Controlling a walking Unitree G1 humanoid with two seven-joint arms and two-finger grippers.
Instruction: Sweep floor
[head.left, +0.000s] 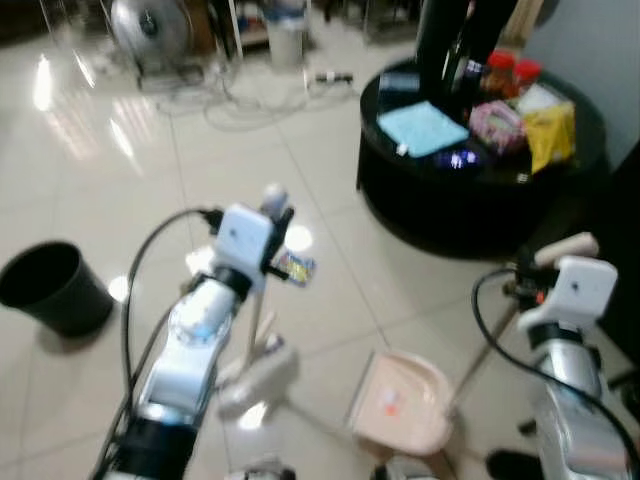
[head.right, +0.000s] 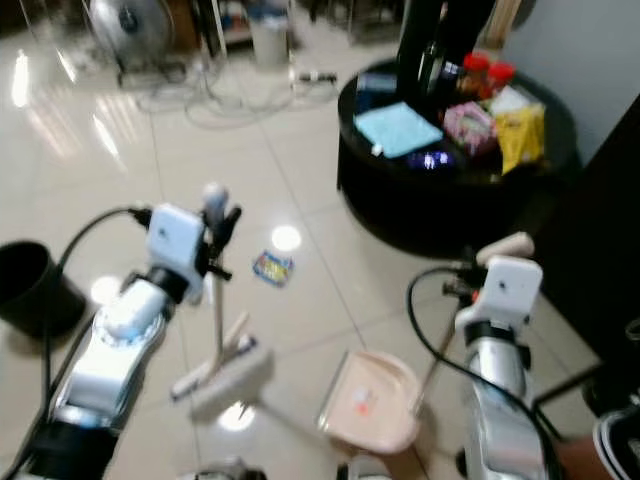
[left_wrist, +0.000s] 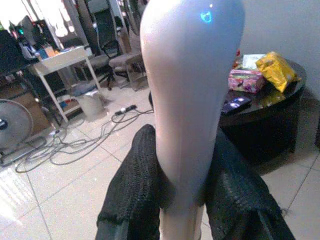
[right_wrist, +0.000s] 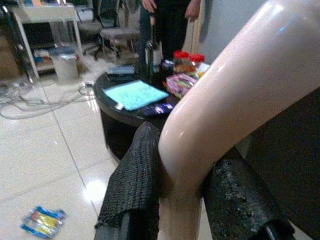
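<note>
Glossy pale tile makes up the floor (head.left: 90, 170), which spreads across the whole room and throws back bright spots of light. At the right a round black table (head.left: 470, 190) carries a light blue cloth (head.left: 422, 127), a pink packet, a yellow bag (head.left: 552, 132) and red-lidded jars, with a person in dark clothes standing behind it. At the far side of the room, a floor fan (head.left: 150, 30) stands beside a tangle of cables (head.left: 250, 100) and a white bin (head.left: 285, 35). A black waste bin (head.left: 55, 288) sits on the tiles to the robot's left. The left gripper (left_wrist: 175, 190) has its black fingers (left_wrist: 132, 185) clamped on the pale handle of the broom (head.right: 222, 372), whose shaft runs down to a whitish head resting on the floor between the two arms. The right gripper (right_wrist: 177, 197) has its fingers (right_wrist: 132, 175) closed around the cream handle of the dustpan (head.left: 405, 400), and the pan lies on the floor just to the right of the broom head with a few small bits of orange and white litter inside. A colourful wrapper (head.left: 293, 267) lies on the tiles ahead of the broom, near the left gripper, well apart from the dustpan.
</note>
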